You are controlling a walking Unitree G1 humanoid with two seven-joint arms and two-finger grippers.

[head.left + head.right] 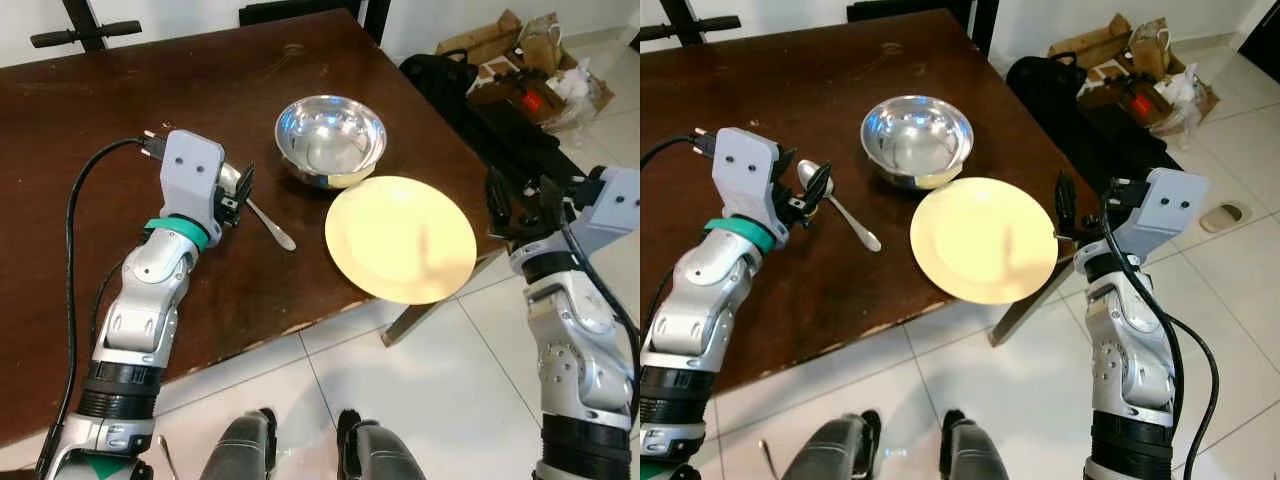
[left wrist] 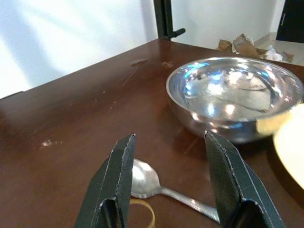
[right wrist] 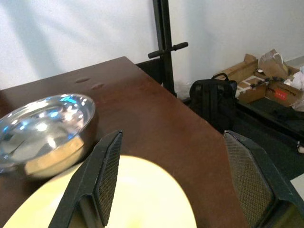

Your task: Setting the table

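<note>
The left tool (image 2: pixel 168 190) hovers low over the dark wooden counter (image 1: pixel 120 120), its two black fingers spread with the bowl of the spoon (image 1: pixel 840 208) lying between their tips, handle trailing toward the robot. Nothing is pinched yet, so the step in hand looks to be taking up the spoon; it would go best by lowering until the tips nearly meet the wood, closing across the narrow neck rather than the rounded bowl, and lifting level, since thin metal lying flat tends to slide out of a grip. Just beside the spoon stands the steel bowl (image 1: pixel 330 140), empty and mirror-bright, and a pale yellow plate (image 1: pixel 400 238) touches or slightly overlaps its near rim while hanging partly over the counter's edge, which a careless nudge could tip. The right tool (image 1: pixel 1065 212) waits off that edge, fingers spread wide and holding nothing, facing the plate. The counter is scuffed; below is white tiled floor (image 1: pixel 440 390), and beyond the far corner sit a black bag (image 1: pixel 445 75) and torn cardboard boxes (image 1: pixel 520 60) against a white wall.
</note>
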